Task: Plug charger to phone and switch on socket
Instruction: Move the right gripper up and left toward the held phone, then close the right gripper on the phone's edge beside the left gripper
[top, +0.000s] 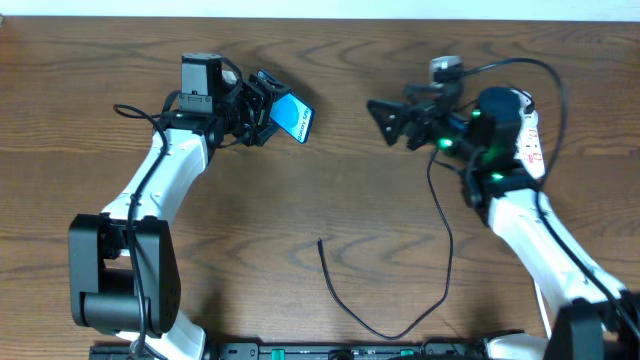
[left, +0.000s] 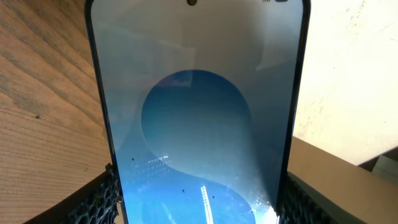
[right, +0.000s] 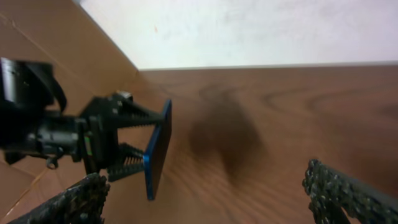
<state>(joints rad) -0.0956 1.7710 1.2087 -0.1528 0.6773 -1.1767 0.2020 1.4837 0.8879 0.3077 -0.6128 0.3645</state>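
My left gripper (top: 266, 110) is shut on the phone (top: 293, 115) and holds it tilted above the table at the back left. In the left wrist view the blue screen (left: 199, 118) fills the frame between the two fingers (left: 199, 214). My right gripper (top: 384, 118) is open and empty, pointing left toward the phone with a gap between them. The right wrist view shows its fingers (right: 208, 199) spread wide and the phone (right: 158, 149) edge-on. The charger (top: 446, 262) loops across the table; its free tip (top: 320, 241) lies mid-table. The socket (top: 532, 142) lies partly under the right arm.
The wooden table (top: 330, 190) carries nothing else between the arms. The arm bases stand at the front edge, left (top: 120, 290) and right (top: 600, 325). A pale wall (right: 249, 31) runs behind the table's far edge.
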